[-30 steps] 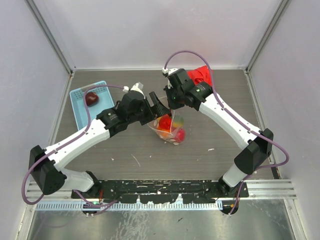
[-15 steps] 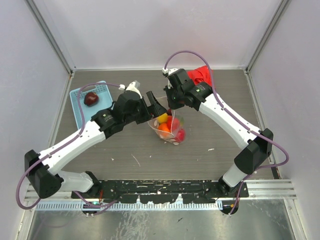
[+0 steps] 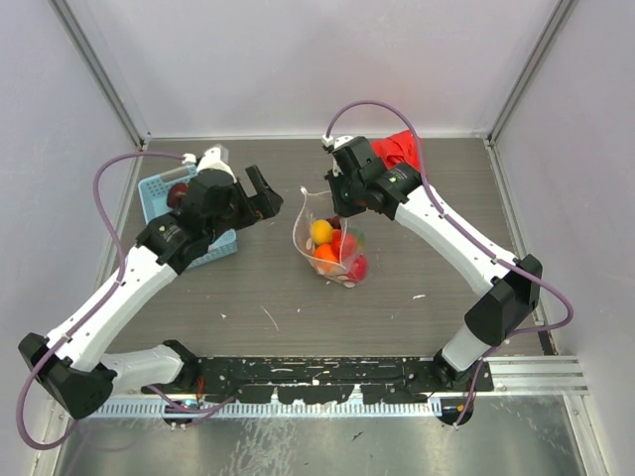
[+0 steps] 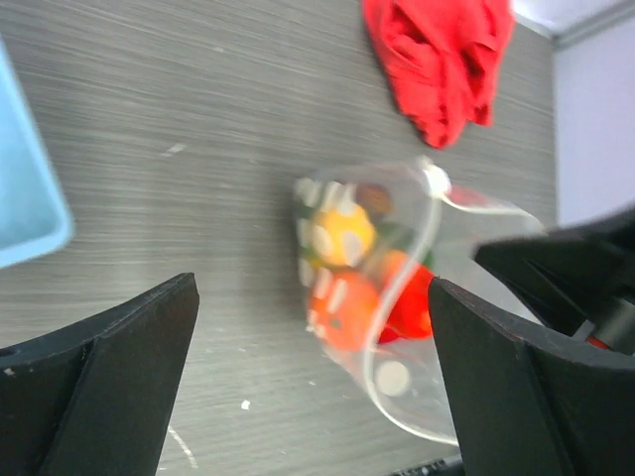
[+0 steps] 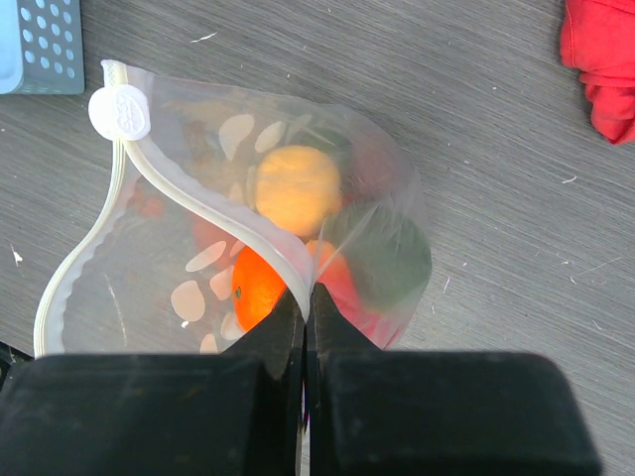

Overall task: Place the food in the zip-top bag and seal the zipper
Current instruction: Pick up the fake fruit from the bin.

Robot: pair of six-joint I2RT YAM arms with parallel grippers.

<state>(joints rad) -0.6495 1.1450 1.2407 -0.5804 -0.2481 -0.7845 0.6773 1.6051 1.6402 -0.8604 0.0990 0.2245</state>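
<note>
Clear glossy plastic zip-top bag (image 5: 377,213)

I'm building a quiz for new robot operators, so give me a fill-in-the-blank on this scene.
1. The right gripper pinches the rim of the clear dotted ___.
2. The left gripper stands ___, holding nothing.
3. The cloth at the far edge is ___.
4. The basket under the left arm is light ___.
Missing: bag; open; red; blue.

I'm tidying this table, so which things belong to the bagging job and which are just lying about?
Job: bag, zipper, fruits in bag, dark fruit in basket.
Lying about: red cloth.
</note>
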